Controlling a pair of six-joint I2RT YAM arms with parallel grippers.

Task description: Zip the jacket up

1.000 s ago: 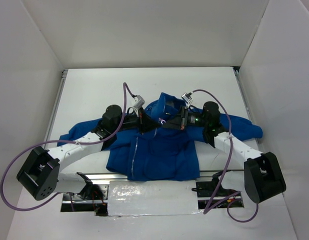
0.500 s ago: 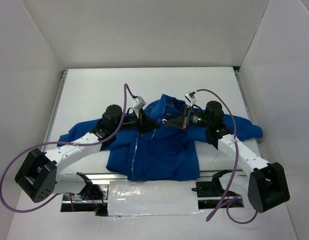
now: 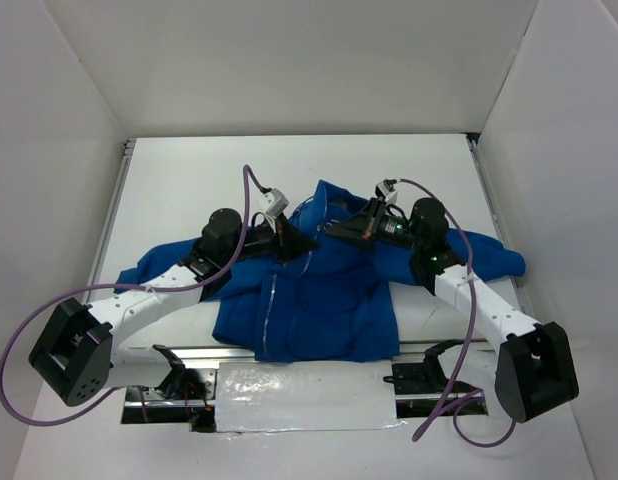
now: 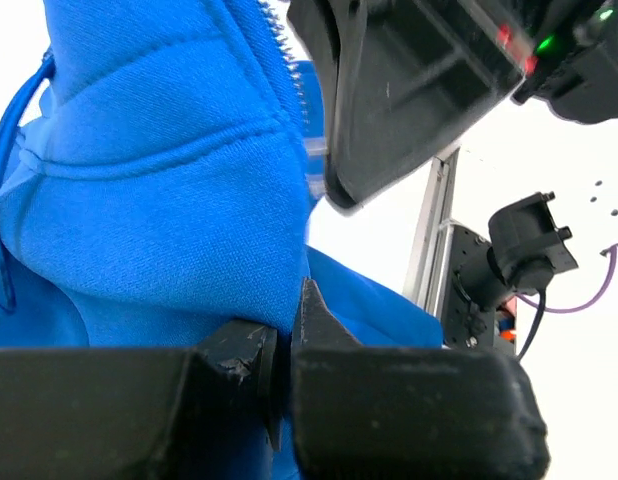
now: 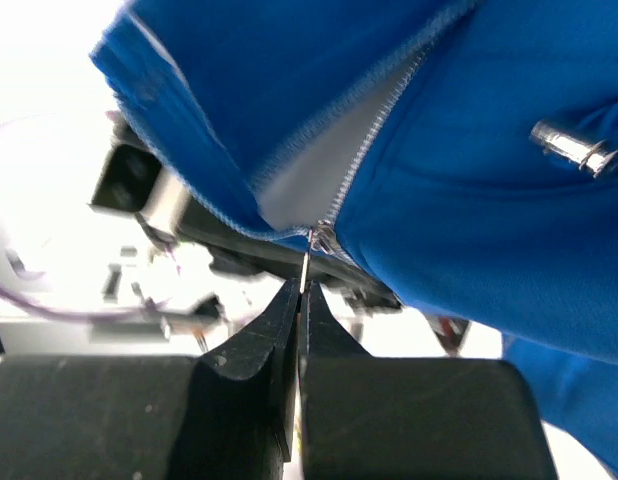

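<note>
Jackets: one royal-blue soft fabric jacket [image 3: 319, 300] is lying front-up on the white table [image 3: 189, 180]. Its hem is pointing toward the arm bases, its collar toward the far side, and one long sleeve is spreading out to each side.

Zippers: one silver front zipper [image 3: 270, 305] is running up the jacket's front. In the right wrist view its two rows of teeth [image 5: 374, 150] are parting around a pale strip of lining. From above I cannot tell how far the lower part is joined.

Grippers: two, one per arm, are both working at the collar end of the jacket, just beside each other.

Left gripper [image 3: 289, 243]: its fingers are clenching with almost no gap between them. In its own wrist view, a fold of the jacket's blue front edge [image 4: 169, 180] is hanging pinched between the tips, with the zipper teeth running along that edge higher up.

Right gripper [image 3: 334, 228]: its fingers are pressing fully together on one thin silver zipper pull [image 5: 307, 262]. The pull is standing up from the tips to the point where the two rows of teeth are meeting.

Metal fittings: one small silver cylinder [image 5: 576, 147] is sitting against the blue fabric to the right of the teeth. What it belongs to is not clear.

Cables: two purple cables [image 3: 249, 195] are looping out, one from each arm.
</note>
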